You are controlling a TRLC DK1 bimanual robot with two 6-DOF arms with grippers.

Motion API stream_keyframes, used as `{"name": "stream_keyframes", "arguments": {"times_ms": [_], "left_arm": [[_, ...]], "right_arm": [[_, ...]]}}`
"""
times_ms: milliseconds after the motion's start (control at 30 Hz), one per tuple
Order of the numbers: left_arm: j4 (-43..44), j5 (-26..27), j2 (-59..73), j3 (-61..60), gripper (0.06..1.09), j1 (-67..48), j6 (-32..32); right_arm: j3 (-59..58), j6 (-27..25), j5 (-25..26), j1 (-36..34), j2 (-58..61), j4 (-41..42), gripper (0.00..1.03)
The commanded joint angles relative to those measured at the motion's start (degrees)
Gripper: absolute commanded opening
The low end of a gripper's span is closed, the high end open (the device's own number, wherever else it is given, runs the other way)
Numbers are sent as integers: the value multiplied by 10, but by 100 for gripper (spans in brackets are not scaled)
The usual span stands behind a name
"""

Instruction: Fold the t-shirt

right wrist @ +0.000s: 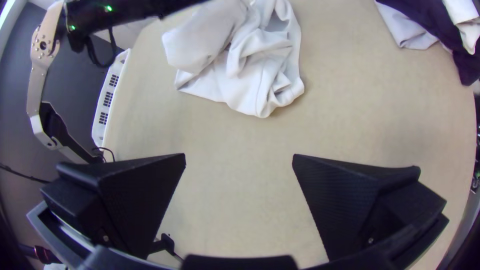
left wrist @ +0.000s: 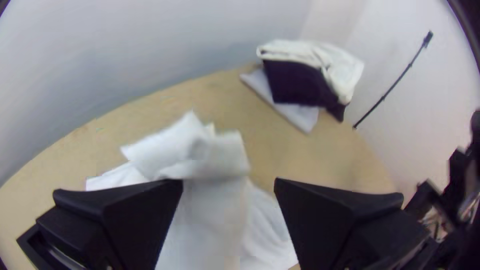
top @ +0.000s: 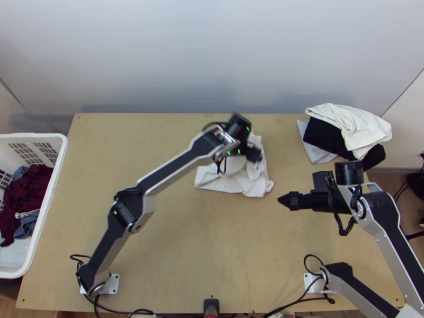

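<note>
In the top view, the left gripper, fingers parted, is over the bunched white cloth t-shirt above centre. Right of centre, the right gripper is spread wide.

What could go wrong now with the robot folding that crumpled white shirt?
The white shirt lies bunched, so the open left gripper over it might pinch several layers at once. The open right gripper is away from the shirt; if the left pulls alone, the shirt could just slide. The uneven pile of clothes might slump if bumped.

Two hands, one t-shirt, one basket
</note>
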Motion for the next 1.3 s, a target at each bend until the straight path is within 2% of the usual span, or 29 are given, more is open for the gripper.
{"name": "stream_keyframes", "arguments": {"times_ms": [0,33,133,267,300,367,433,500,533,700,867,1267], "left_arm": [[61,190,-56,8,104,66,-204],[61,234,-61,8,104,76,-229],[33,292,-80,-10,103,92,-233],[-15,303,-101,-54,103,117,-154],[-32,303,-102,-61,100,125,-127],[-58,289,-101,-76,86,143,-88],[-80,273,-101,-99,64,157,-51],[-82,265,-101,-131,21,167,-25],[-82,263,-99,-145,9,170,-11],[-61,225,-91,-203,10,178,7],[-32,179,-67,-206,10,157,14],[-42,151,25,-93,10,65,16]], "right_arm": [[-49,16,-2,-2,-10,49,99],[-54,20,-2,-2,-9,62,99],[-60,27,-2,0,-1,88,99],[-53,32,-2,5,11,97,99],[-52,36,-3,5,11,101,99],[-51,39,-3,6,11,104,99],[-51,41,-4,6,11,104,99],[-50,44,-4,5,11,104,99],[-50,45,-5,5,11,104,99],[-53,50,-7,-2,2,104,99],[-58,52,-7,-14,-11,104,99],[-82,68,-20,-37,-53,99,99]]}}
